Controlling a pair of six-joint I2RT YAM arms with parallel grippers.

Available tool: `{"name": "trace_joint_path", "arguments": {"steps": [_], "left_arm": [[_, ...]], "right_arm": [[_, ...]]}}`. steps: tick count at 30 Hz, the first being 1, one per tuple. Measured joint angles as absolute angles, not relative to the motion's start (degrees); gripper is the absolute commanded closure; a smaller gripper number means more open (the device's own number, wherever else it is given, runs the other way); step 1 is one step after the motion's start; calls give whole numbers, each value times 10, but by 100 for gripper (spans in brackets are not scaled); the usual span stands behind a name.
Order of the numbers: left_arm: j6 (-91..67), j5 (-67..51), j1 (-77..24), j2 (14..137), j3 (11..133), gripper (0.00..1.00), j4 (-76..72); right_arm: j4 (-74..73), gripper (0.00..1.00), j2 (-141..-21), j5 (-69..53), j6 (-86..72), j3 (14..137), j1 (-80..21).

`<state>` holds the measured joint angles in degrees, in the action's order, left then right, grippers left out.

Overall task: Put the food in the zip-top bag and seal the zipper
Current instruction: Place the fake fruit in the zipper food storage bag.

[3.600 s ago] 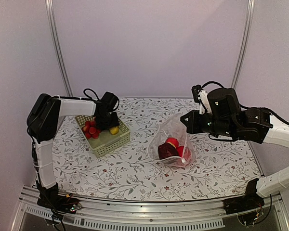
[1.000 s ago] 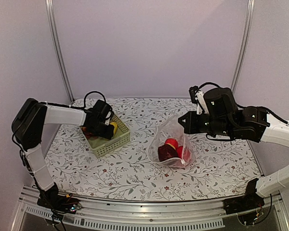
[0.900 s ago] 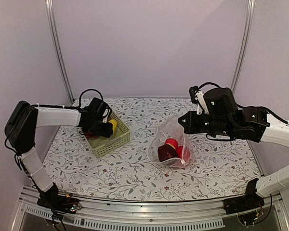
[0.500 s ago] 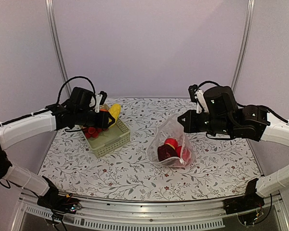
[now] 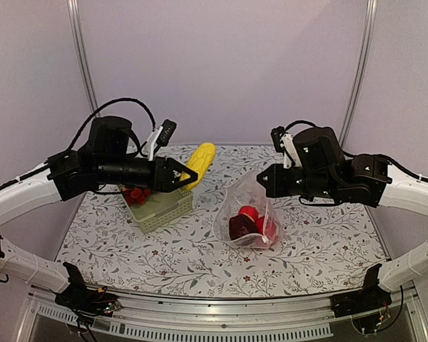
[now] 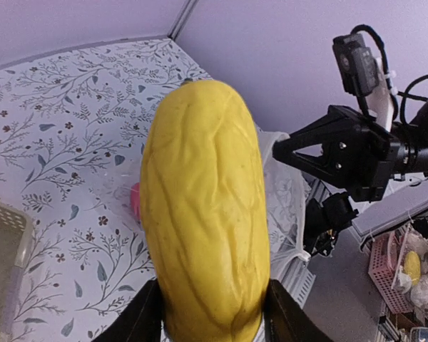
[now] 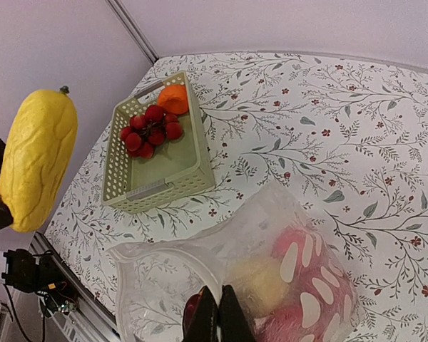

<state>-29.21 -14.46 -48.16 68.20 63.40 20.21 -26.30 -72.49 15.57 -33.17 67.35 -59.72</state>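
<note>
"White cloth with leafy sprigs covered the table [image 5: 164, 249], didn't it? What was the biggest thing on it?"

"The zip-top bag [image 5: 237, 194]. It stood right of centre with its mouth open. The right gripper [image 5: 262, 187] had its jaws pinched tight on the upper rim, at the zipper [image 7: 153, 251], and held that edge up."

"And next in size?"

"The pale green basket [image 5: 165, 211], on the table well to the left of the bag. Then came a long yellow fruit [image 5: 200, 160], off the table and tilted upward. In the top view it sat between basket and bag. The left gripper [image 5: 187, 176] gripped its lower end, fingers part-way apart around it."

"Was anything inside the bag?"

"A dark maroon fruit [image 5: 237, 228] lay at the bottom, with a round red fruit [image 5: 248, 211] touching it. More red showed beside them through the plastic."

"And the small things?"

"A cluster of little red balls [image 7: 148, 130] lay at one end of the basket, with an orange piece [image 7: 175, 100] just beside them in the corner."
</note>
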Motion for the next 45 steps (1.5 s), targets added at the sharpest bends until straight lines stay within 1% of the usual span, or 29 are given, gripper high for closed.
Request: {"name": "trace_joint_path", "arguments": {"steps": [8, 15, 20, 25, 31, 34, 38, 40, 42, 45], "left_arm": [[-314, -250, -555, 710, 649, 54, 177], [-325, -293, -576, 750, 649, 54, 176], [-340, -286, -580, 782, 659, 54, 180], [-366, -253, -581, 825, 715, 53, 205], [-397, -229, -581, 849, 744, 53, 231], [-424, -216, -581, 863, 744, 49, 234], [-458, -202, -581, 878, 744, 40, 230], [-470, -198, -582, 883, 744, 32, 225], [-481, -194, -582, 889, 745, 23, 219], [-484, -190, -582, 893, 748, 15, 215]], "right_arm": [[-262, 100, -729, 155, -330, 686, -597], [-261, 100, -734, 155, -326, 694, -597], [-261, 100, -735, 156, -323, 695, -597], [-261, 100, -736, 157, -323, 698, -597], [-261, 100, -745, 170, -323, 698, -597], [-261, 100, -752, 173, -323, 698, -597], [-260, 100, -763, 173, -324, 703, -597], [-260, 100, -769, 173, -324, 708, -597], [-257, 100, -772, 173, -324, 709, -597], [-257, 100, -774, 174, -324, 709, -597]]}}
